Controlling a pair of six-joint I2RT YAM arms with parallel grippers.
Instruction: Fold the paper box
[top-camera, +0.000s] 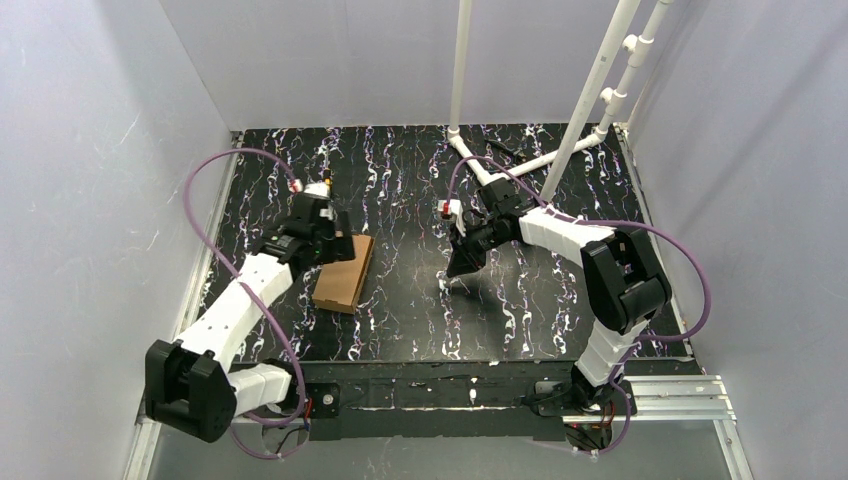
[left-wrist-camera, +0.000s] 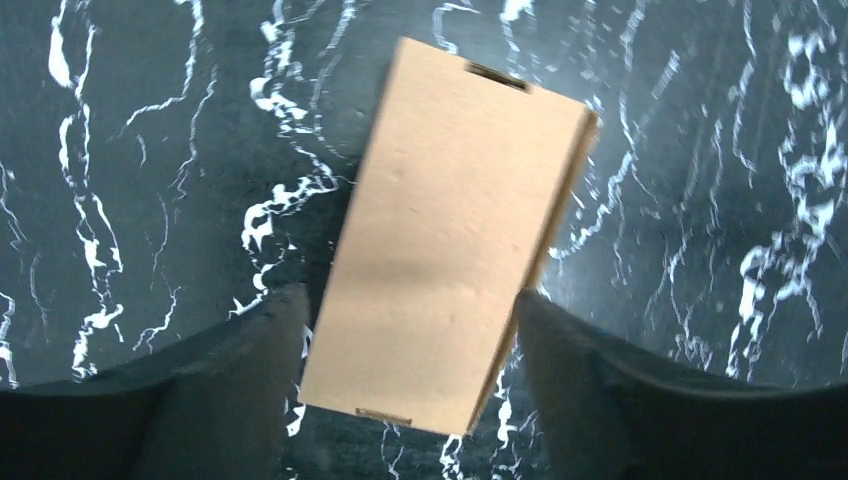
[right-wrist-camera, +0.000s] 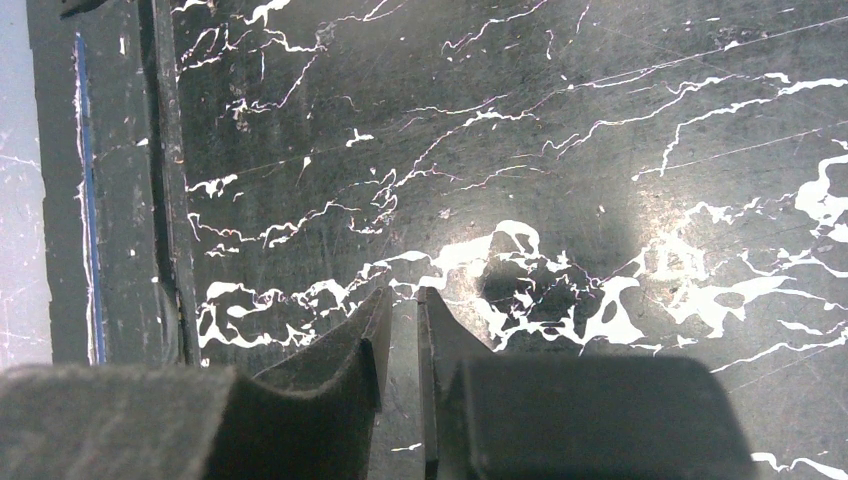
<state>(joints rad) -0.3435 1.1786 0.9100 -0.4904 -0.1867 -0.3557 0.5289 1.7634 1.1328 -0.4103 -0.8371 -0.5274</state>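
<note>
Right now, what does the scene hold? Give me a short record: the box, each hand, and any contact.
paper box: brown cardboard, folded shut, lying flat on the table
left hand: open wide, straddling the box from above
right hand: nearly closed, empty, over bare table to the right of the box
contact: left hand is well above the box and does not touch it

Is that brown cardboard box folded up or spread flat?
Folded up: the brown cardboard box shows a closed top face and side wall.
</note>
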